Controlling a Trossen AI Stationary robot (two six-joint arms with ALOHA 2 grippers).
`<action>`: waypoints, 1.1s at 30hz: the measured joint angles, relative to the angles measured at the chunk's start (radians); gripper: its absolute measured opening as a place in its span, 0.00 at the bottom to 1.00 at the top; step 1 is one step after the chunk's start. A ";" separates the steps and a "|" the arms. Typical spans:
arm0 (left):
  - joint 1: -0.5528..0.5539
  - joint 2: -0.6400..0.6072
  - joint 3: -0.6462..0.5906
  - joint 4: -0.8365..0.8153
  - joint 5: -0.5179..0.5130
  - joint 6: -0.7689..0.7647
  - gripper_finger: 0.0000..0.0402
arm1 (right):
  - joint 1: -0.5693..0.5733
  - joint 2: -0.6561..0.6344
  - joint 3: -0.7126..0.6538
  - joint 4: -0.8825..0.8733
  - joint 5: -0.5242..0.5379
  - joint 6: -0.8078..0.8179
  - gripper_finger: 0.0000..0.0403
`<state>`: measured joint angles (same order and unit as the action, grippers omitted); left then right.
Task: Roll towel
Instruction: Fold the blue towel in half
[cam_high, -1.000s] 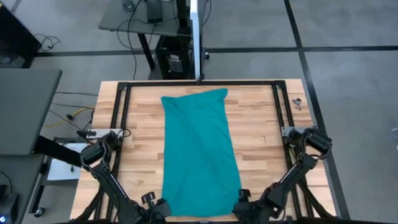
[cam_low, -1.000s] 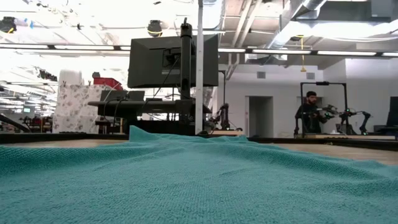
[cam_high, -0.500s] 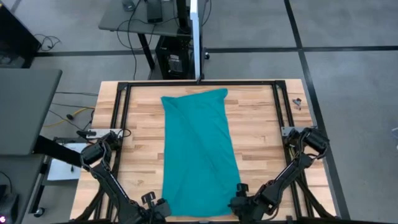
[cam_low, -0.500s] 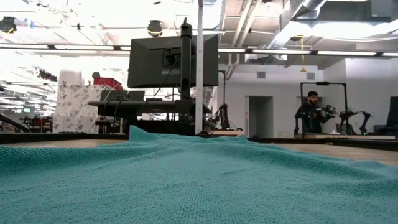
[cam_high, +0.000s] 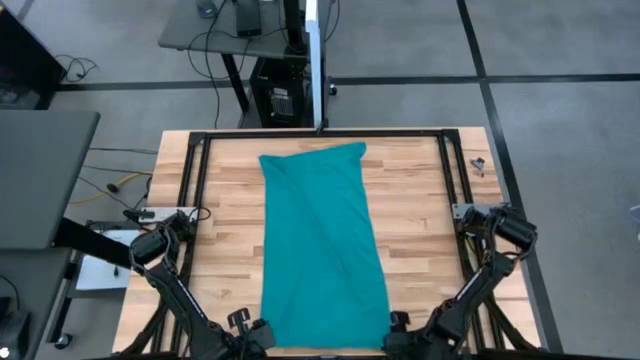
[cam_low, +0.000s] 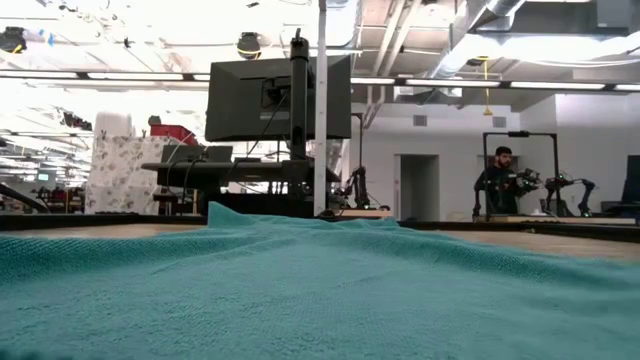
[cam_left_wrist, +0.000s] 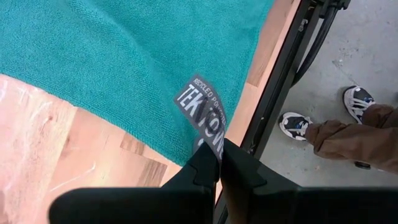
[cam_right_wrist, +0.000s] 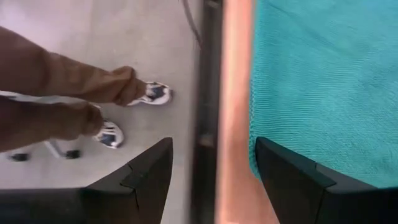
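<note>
The teal towel (cam_high: 320, 240) lies spread flat on the wooden table (cam_high: 420, 190), its long sides running from the far edge to the near edge. It fills the lower part of the low view (cam_low: 320, 290). A grey printed tag (cam_left_wrist: 200, 109) sits at its near left corner. My left gripper (cam_high: 250, 335) is shut at that corner (cam_left_wrist: 219, 154). My right gripper (cam_high: 402, 335) is open (cam_right_wrist: 213, 143) over the table's near edge, beside the towel's near right corner (cam_right_wrist: 267, 155), and touches nothing. My left gripper is shut on the towel's near left corner, where the tag's lower end (cam_left_wrist: 211, 140) runs in between the fingertips. The fingertips hide the place of contact. The fingers slant down toward the table's near edge. The towel lies flat on the table.
A black metal frame (cam_high: 190, 180) runs around the table top. A person's legs and shoes show on the floor just past the near edge (cam_left_wrist: 298, 124) (cam_right_wrist: 146, 93). A small metal part (cam_high: 478, 165) lies at the far right. A desk (cam_high: 250, 30) stands beyond the far edge.
My right gripper has gone a little toward the towel's near right corner, then back toward the table's near right. The towel has not moved.
</note>
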<state>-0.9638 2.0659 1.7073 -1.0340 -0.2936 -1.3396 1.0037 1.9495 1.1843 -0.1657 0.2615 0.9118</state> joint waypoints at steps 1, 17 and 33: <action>0.000 0.000 0.000 0.000 0.000 0.000 0.00 | 0.003 0.000 0.000 0.016 0.000 -0.004 0.54; -0.009 0.000 0.004 0.056 0.244 0.034 0.29 | -0.025 -0.015 0.000 0.013 -0.002 -0.029 0.54; 0.177 -0.130 0.194 -0.526 -0.092 0.112 0.29 | -0.344 -0.378 -0.015 -0.561 0.059 -0.300 0.54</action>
<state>-0.7871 1.9357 1.9012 -1.5603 -0.3857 -1.2271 0.6602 1.5717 1.1698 -0.7263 0.3204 0.6118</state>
